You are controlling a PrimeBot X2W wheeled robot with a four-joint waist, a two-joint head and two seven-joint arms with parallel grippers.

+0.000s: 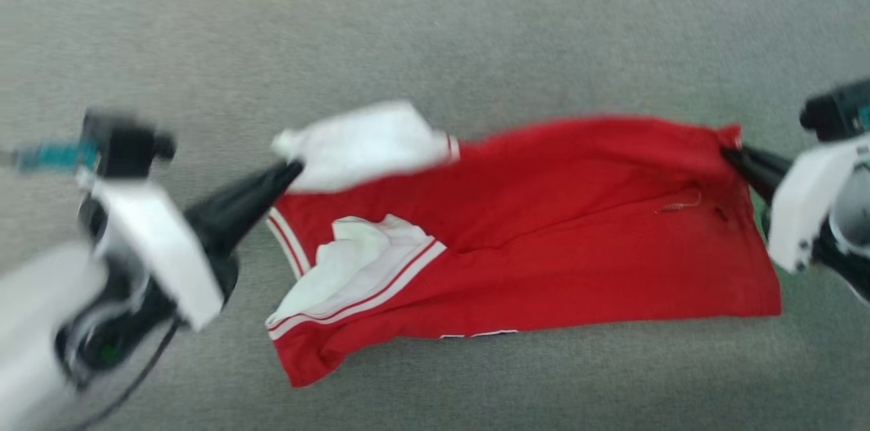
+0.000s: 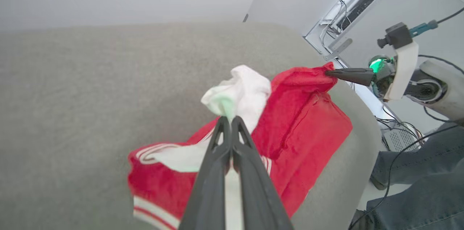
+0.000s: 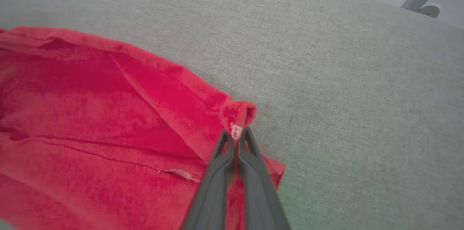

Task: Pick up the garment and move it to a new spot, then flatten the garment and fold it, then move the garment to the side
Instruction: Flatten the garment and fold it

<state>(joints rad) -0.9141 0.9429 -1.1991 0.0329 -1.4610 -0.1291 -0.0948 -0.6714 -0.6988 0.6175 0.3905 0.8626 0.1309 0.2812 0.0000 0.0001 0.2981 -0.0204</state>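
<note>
The red garment [image 1: 544, 240] hangs stretched sideways over a grey fabric surface [image 1: 476, 43], its lower part resting on it. My left gripper [image 1: 293, 170] is shut on a bunched white sleeve [image 1: 367, 142] at the garment's left end. My right gripper [image 1: 731, 153] is shut on the red hem corner at the right end. The left wrist view has my left gripper [image 2: 229, 120] pinching the white sleeve [image 2: 243, 92], with the right gripper [image 2: 328, 73] across the red cloth. Along the right wrist's own fingers, my right gripper [image 3: 237, 134] clamps a rolled red corner [image 3: 237, 114]. A second white sleeve [image 1: 353, 261] lies folded on the front.
The grey fabric surface [image 3: 344, 77] spreads wide around the garment, with free room behind and to both sides. Past its edge, cables and a box [image 2: 398, 139] lie on the floor beside a person's legs in jeans [image 2: 417, 186].
</note>
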